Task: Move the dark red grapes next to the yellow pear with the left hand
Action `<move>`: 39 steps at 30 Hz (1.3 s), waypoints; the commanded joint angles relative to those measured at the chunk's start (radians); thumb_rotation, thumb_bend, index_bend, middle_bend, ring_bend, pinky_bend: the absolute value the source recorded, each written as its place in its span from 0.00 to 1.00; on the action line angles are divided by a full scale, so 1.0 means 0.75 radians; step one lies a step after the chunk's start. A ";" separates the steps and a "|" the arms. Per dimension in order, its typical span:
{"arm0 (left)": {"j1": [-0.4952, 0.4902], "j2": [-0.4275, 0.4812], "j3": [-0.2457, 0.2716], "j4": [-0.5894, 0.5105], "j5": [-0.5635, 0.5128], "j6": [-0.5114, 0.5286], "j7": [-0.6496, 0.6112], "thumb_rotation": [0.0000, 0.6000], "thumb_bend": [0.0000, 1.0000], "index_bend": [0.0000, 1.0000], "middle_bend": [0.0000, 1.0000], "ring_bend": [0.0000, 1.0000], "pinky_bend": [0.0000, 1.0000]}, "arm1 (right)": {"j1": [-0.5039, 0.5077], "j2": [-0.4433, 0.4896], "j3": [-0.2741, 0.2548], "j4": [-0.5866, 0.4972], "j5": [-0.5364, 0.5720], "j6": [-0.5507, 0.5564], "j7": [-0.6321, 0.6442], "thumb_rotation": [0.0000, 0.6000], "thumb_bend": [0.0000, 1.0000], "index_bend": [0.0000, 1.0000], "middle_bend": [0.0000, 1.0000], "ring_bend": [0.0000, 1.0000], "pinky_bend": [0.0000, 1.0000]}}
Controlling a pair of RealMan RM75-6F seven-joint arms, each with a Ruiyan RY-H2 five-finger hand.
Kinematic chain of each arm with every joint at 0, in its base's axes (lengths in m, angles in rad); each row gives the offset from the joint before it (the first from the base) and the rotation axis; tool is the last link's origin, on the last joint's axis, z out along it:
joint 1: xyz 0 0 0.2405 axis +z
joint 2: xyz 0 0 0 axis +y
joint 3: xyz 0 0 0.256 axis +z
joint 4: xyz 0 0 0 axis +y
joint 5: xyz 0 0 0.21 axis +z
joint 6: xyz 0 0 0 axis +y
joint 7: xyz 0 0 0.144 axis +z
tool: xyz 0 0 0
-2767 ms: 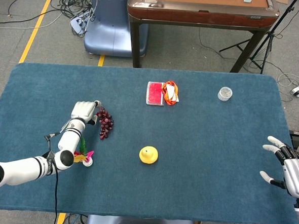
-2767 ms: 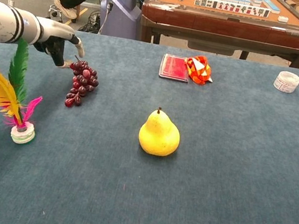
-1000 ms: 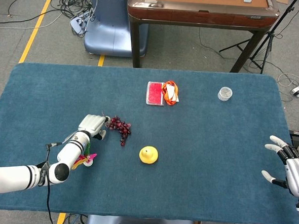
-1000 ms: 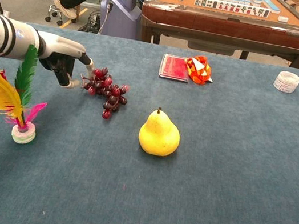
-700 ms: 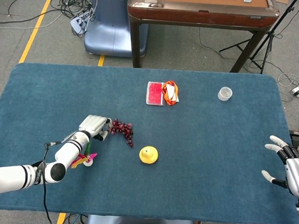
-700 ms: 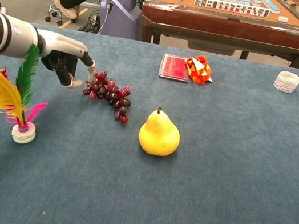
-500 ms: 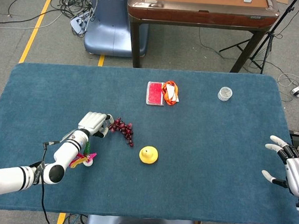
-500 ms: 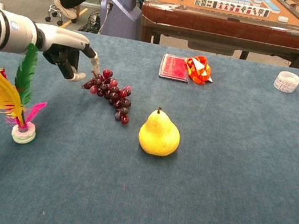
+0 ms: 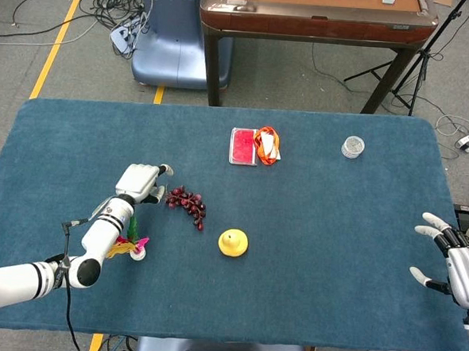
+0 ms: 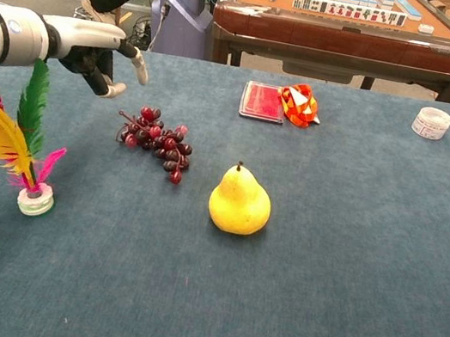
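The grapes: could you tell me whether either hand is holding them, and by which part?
Nothing is held. The left hand is open, clear of the grapes lying on the table; the right hand is open too.

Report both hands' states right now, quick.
Left hand: open, holding nothing; raised clear of the dark red grapes.
Right hand: open, fingers spread, holding nothing, at the table's right edge.
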 commanded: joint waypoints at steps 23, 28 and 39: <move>-0.095 -0.065 -0.029 0.052 -0.137 0.034 0.154 1.00 0.55 0.28 1.00 1.00 1.00 | -0.003 0.012 0.002 0.005 -0.002 0.004 0.030 1.00 0.11 0.29 0.17 0.17 0.31; -0.099 -0.058 -0.038 0.037 -0.118 0.017 0.153 1.00 0.55 0.29 1.00 1.00 1.00 | -0.003 0.010 0.001 0.004 -0.002 0.003 0.027 1.00 0.11 0.29 0.17 0.17 0.31; -0.136 -0.076 -0.043 0.037 -0.106 0.014 0.197 1.00 0.56 0.33 1.00 1.00 1.00 | -0.004 0.017 0.004 0.005 0.000 0.008 0.040 1.00 0.11 0.29 0.17 0.17 0.31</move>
